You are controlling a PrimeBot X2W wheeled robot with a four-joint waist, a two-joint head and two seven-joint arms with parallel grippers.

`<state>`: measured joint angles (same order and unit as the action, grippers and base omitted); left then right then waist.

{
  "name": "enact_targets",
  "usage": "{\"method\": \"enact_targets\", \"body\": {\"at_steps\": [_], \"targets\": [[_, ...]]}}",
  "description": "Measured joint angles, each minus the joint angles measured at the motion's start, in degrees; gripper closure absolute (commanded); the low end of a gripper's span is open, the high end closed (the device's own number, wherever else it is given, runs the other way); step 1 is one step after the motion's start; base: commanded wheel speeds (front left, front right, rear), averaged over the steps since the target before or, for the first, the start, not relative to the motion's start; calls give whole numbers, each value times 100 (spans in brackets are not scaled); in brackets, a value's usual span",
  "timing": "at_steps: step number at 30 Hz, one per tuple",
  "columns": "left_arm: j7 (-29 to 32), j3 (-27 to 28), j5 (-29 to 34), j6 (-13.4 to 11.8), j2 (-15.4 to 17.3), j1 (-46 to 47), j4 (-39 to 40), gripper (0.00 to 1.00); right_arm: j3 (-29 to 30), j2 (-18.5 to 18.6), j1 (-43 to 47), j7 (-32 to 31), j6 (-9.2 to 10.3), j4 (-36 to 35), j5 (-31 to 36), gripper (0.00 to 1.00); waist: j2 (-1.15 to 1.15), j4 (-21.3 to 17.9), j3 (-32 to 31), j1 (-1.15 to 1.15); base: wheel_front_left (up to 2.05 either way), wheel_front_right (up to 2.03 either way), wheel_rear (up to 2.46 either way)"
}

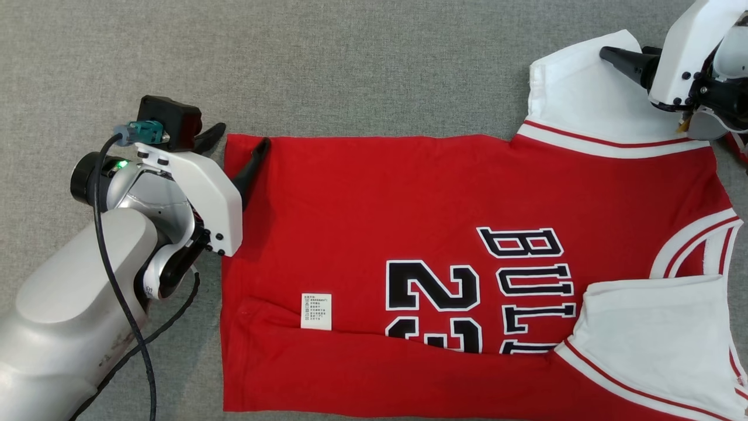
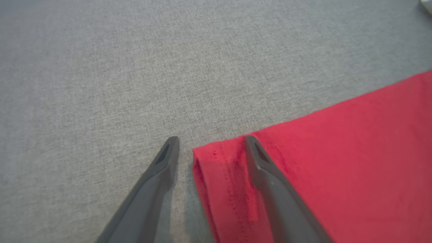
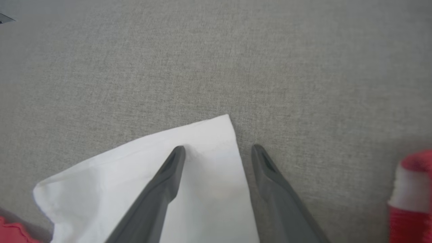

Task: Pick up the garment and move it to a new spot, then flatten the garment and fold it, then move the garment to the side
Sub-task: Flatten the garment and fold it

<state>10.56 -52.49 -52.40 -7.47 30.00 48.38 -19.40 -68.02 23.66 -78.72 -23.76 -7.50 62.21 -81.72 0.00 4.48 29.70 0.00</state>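
Left arm enters from near left: pale forearm [image 1: 64,316] angles up to the wrist, white wrist housing [image 1: 204,193] on top, black cable [image 1: 117,280] trailing along it, green LED [image 1: 121,165] lit. The left hand [image 1: 243,133] is wide open, its dark fingers [image 1: 251,169] spread and pointing far and slightly right. Right arm sits at far right, white casing [image 1: 684,52] tilted, right hand [image 1: 608,55] pointing left with one finger visible from the head. Right wrist view has the right hand [image 3: 218,147] spread wide as well.
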Motion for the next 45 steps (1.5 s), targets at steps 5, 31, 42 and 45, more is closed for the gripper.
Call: {"method": "enact_targets", "body": {"at_steps": [5,31,42,45], "targets": [[101,-36,-20,-7,10,-8,56,11,-15,-32,-24,-220,0,113,-3,91,0,11,-25,0,0,0,0],[-68,-62,-222,-67,444,-726,242,100,-2,390,600,292,1,-1014,-22,100,0,-240,-820,0,0,0,0],[-94,-35,-302,-248,648,-981,444,100,54,628,944,435,1,-1257,-88,100,0,-397,-1117,0,0,0,0],[-92,-65,-312,-269,666,-1091,500,100,64,716,1113,513,1,-1414,-94,100,0,-417,-1210,0,0,0,0]]}}
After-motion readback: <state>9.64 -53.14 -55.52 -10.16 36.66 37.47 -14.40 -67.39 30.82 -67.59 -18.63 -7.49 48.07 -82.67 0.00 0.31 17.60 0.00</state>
